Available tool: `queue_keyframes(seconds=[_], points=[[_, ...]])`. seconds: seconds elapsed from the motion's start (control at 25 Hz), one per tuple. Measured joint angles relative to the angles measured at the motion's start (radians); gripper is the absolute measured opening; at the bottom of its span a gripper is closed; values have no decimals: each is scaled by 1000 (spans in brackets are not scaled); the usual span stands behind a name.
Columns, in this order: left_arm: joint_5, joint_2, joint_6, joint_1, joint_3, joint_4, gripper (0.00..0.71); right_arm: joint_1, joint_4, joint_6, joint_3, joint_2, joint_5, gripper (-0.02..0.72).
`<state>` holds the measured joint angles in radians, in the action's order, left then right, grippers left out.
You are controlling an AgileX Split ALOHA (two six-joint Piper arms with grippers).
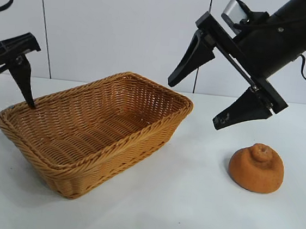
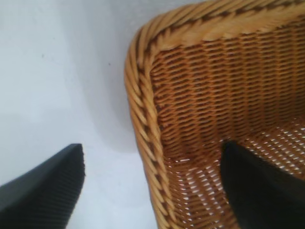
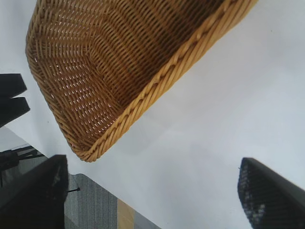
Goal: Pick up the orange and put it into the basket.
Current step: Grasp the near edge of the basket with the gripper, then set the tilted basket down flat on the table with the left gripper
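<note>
Right now you are looking at a white table (image 1: 197,217) that is carrying everything, with the basket (image 1: 93,133) sitting on it toward the left side of the exterior view, its long axis running diagonally and its inside empty. Your right gripper (image 1: 195,100) is hanging in the air above the table between the basket's far right corner and the orange, its two black fingers spread wide apart and gripping nothing; it is angling downward toward the basket side. Your left gripper (image 2: 152,191) is hovering at the basket's left corner, also spread open and holding nothing: in its wrist view the fingers are straddling the braided rim, one finger (image 2: 262,191) inside the basket and the other over the bare table outside. You are finding the orange (image 1: 257,168) resting on the table well to the right of the basket, knobby bump up, untouched by either gripper.
</note>
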<state>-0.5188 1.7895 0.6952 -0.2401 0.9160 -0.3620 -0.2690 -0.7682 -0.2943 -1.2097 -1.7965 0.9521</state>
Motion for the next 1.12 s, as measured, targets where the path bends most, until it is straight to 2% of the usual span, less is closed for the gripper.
queue_keyframes(seconds=[0.2, 0.28, 0.4, 0.48, 0.52, 0.56, 0.76, 1.12], points=[[26, 58, -11, 0, 0, -5, 557, 0, 0, 1, 0, 0, -7, 661], [29, 58, -13, 0, 0, -6, 535, 0, 0, 1, 0, 0, -7, 661], [24, 58, -14, 0, 0, -20, 368, 0, 0, 1, 0, 0, -7, 661], [18, 58, -19, 0, 0, -48, 184, 0, 0, 1, 0, 0, -8, 661], [15, 58, -22, 0, 0, -64, 122, 0, 0, 1, 0, 0, -8, 661], [15, 57, -22, 0, 1, -84, 91, 0, 0, 1, 0, 0, -10, 661], [-82, 57, -65, 17, 68, -107, 87, 0, -1, 1, 0, 0, -12, 661], [-251, 73, -225, 98, 306, -103, 87, 0, -1, 1, 0, 0, -12, 661]])
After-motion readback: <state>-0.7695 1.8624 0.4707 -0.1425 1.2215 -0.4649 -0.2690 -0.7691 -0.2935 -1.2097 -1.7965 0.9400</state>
